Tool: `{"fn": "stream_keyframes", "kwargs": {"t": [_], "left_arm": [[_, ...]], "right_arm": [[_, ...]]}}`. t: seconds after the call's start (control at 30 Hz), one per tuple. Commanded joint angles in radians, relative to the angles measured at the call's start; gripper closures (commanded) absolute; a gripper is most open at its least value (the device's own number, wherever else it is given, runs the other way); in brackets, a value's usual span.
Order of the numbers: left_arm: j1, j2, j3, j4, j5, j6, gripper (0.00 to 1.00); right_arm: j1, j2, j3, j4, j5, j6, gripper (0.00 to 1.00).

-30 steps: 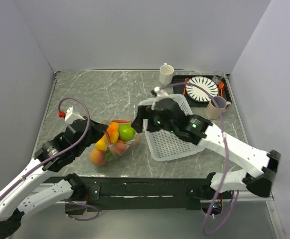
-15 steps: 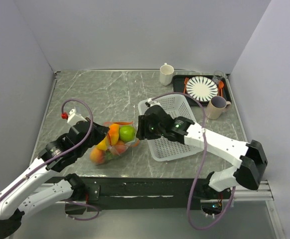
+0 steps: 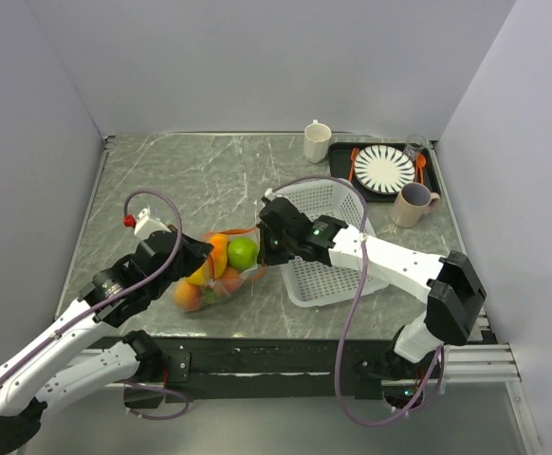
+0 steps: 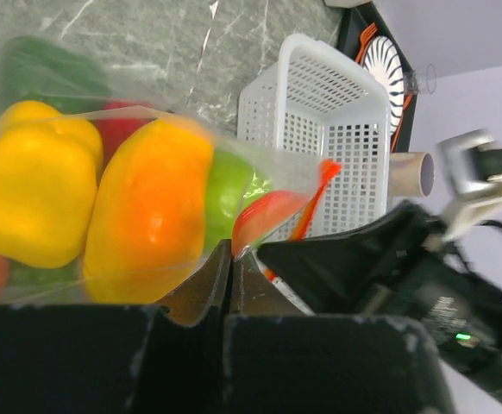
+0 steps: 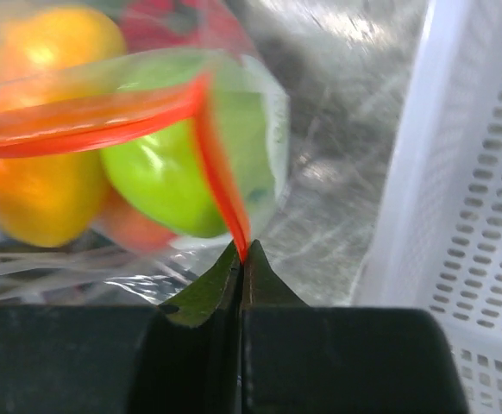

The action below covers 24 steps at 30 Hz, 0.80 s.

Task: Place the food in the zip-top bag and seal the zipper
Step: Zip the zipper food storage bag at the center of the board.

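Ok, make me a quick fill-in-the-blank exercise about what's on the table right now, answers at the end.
1. The food lies inside a clear ____.
2. The right claw is shut on the orange-red ____.
3. The striped plate rests on a black ____.
4. The apple is ____ in colour.

Missing words: bag; zipper; tray; green.
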Motion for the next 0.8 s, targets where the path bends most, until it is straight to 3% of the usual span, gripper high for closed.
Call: {"fn": "stream_keyframes", "kwargs": {"t": [0.0, 0.17, 0.57, 0.67, 0.77], "left_arm": [[0.005, -0.01, -0.057, 0.088, 0.072, 0.004, 0.99], [0.003, -0.021, -0.143, 0.162, 0.144, 0.01, 0.99], [0.005, 0.051, -0.192, 0.304, 0.281, 0.056, 0.98], [0.003, 0.074, -0.188, 0.364, 0.345, 0.083, 0.87], [0.003, 0.073, -0.175, 0.36, 0.362, 0.097, 0.48]], "right_arm": [[-0.002, -0.019, 0.126, 0.024, 0.012, -0.031, 1.0], [-0.02, 0.024, 0.175, 0.013, -0.007, -0.048, 1.0], [-0.076, 0.05, 0.157, 0.018, -0.072, -0.055, 1.0], [-0.093, 0.05, 0.157, 0.025, -0.093, -0.051, 1.0], [-0.103, 0.064, 0.16, 0.016, -0.09, -0.047, 1.0]]}}
